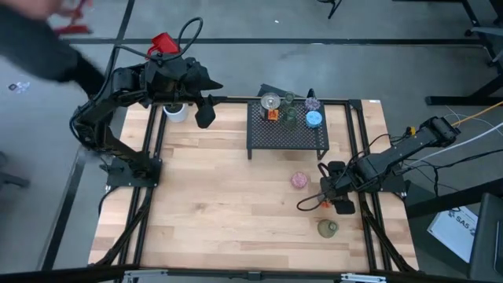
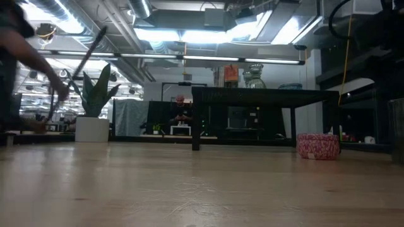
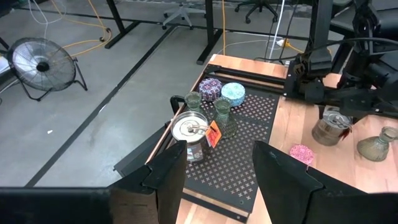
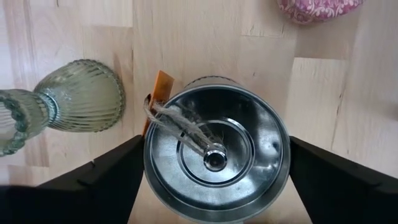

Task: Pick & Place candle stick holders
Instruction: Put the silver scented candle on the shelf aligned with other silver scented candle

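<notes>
while your right gripper [image 4: 214, 180] hangs straight over the silvery holder [image 4: 216, 152] on the bare wood, its fingers spread wide to either side of the rim, not clamped, you look lined up for a top grab. just beside stands the olive-green holder [image 4: 78, 96] upright, with the pink holder [image 1: 299, 180] a little farther in. beyond, the black mesh rack [image 1: 284, 135] carries the others, probably the drop spot. your left gripper [image 3: 214, 180] waits by the plant [image 2: 93, 101], fingers partly apart, empty.

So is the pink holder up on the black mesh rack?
No, the pink holder sits on the bare wooden table, in front of the black mesh rack.
</notes>
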Available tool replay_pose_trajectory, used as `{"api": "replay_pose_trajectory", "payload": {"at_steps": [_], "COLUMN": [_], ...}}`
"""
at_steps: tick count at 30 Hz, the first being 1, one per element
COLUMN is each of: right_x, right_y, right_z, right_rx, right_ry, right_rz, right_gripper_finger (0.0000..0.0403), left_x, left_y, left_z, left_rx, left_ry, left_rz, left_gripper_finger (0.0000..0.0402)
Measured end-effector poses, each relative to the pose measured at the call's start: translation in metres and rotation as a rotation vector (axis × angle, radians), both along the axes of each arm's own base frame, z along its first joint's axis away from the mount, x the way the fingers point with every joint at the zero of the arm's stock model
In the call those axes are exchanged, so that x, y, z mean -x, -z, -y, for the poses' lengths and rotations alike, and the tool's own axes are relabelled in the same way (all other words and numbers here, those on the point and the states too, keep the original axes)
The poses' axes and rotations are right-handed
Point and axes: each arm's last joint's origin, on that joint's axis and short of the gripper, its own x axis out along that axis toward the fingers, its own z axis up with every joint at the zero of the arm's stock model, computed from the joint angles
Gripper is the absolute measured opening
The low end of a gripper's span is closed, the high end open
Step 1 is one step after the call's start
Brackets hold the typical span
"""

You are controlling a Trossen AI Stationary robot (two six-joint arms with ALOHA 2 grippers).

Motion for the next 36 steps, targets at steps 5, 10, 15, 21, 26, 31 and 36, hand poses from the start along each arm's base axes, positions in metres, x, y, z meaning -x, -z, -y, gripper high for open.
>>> {"api": "replay_pose_trajectory", "payload": {"at_steps": [5,10,15,21,26,31,36], "right_x": [0.000,-0.001,-0.003,-0.006,-0.014,-0.020,-0.025], "right_y": [0.000,0.000,-0.001,-0.005,-0.019,-0.032,-0.047], "right_z": [0.000,-0.001,-0.001,0.000,0.004,0.013,0.025], "right_rx": [-0.004,-0.011,-0.020,-0.035,-0.058,-0.069,-0.090], "right_ry": [0.001,0.002,0.036,0.103,0.147,0.237,0.309], "right_rz": [0.004,0.014,0.025,0.031,0.072,0.087,0.082], "right_gripper_finger": [0.0352,0.0354,0.0353,0.0353,0.0353,0.0353,0.0353], "left_x": [0.000,0.000,0.000,0.000,0.000,0.000,0.000], "left_y": [0.000,0.000,0.000,0.000,0.000,0.000,0.000], "left_z": [0.000,0.000,0.000,0.000,0.000,0.000,0.000], "left_rx": [0.000,0.001,0.002,0.001,0.000,0.002,0.002], "left_ry": [0.001,0.001,0.003,0.003,0.004,0.003,0.003], "left_rz": [0.000,0.000,0.000,0.000,0.000,0.001,0.001], "left_gripper_finger": [0.0180,0.0180,0.0180,0.0180,0.0180,0.0180,0.0180]}}
